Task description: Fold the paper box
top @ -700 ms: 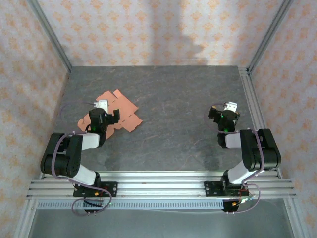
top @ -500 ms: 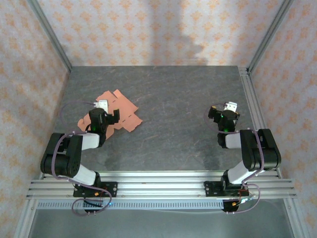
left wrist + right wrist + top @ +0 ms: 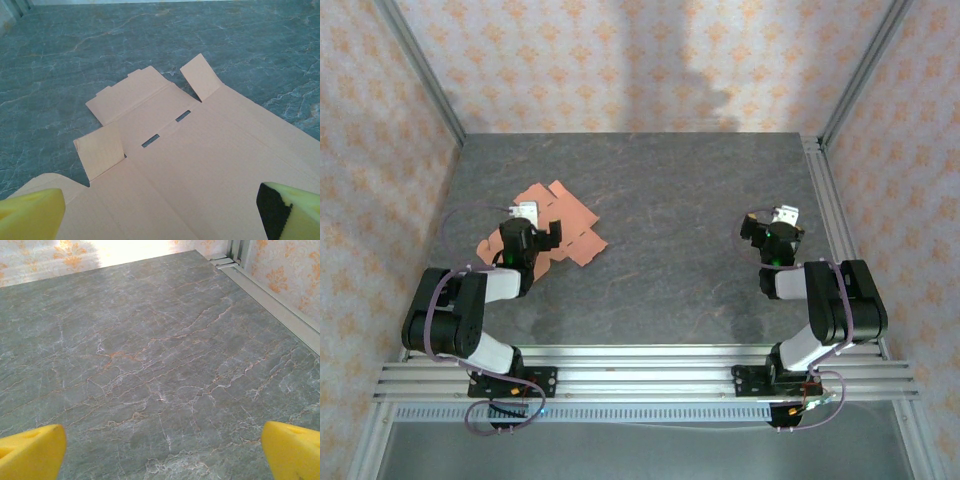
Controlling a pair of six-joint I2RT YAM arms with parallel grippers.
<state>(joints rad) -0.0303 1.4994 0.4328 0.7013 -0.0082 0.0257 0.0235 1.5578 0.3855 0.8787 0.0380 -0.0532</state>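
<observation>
You can read no text, label, brand, number or sign here: the paper box [image 3: 200,165] shows a plain salmon-orange face on the tabletop [image 3: 65,45], and the walls [image 3: 620,60] carry only a repeating orange ornament.

The paper box [image 3: 210,155] was thin, matt salmon cardboard with a faint ribbed grain. The bench [image 3: 150,340] looked like smooth grey stone, veined in pale and rusty lines, with a dull sheen. The fingers [image 3: 30,452] were matt yellow, foam-like. The rails [image 3: 650,365] were brushed metal.
</observation>
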